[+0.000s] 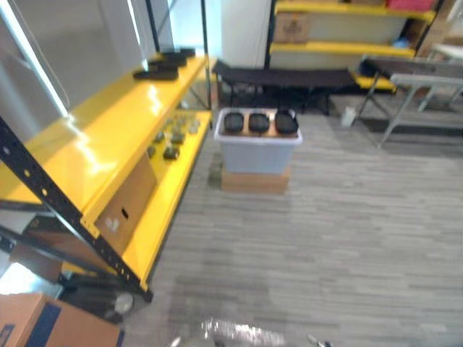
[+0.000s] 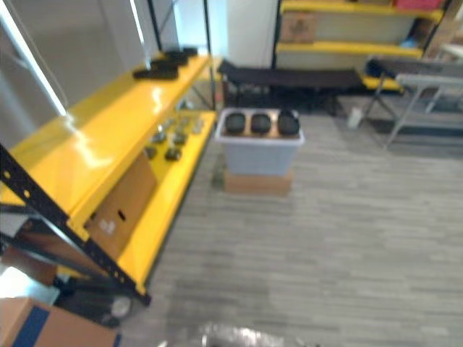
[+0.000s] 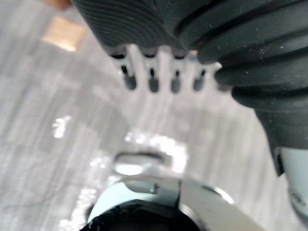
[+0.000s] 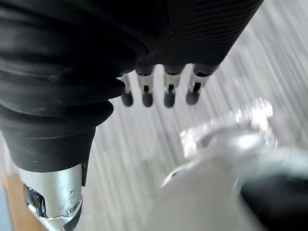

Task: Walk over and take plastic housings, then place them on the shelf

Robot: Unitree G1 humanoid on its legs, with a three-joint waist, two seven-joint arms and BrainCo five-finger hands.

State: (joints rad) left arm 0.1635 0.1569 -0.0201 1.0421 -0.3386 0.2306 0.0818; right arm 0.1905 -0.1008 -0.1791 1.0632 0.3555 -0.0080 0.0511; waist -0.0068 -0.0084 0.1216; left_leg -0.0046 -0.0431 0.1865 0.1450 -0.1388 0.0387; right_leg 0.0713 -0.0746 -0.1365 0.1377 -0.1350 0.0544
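Well, the left hand (image 3: 153, 79) and the right hand (image 4: 166, 91) both hang straight-fingered and empty over the grey floor (image 1: 325, 238), as the wrist views tell. The eye views add the goal: three dark plastic housings (image 1: 258, 121) in a row atop a grey bin (image 1: 257, 155), well ahead, just beside the yellow shelf (image 1: 108, 137). Walking in, the robot may clip the shelf's black upright (image 1: 51, 189), or a careless reach may knock a housing off the bin
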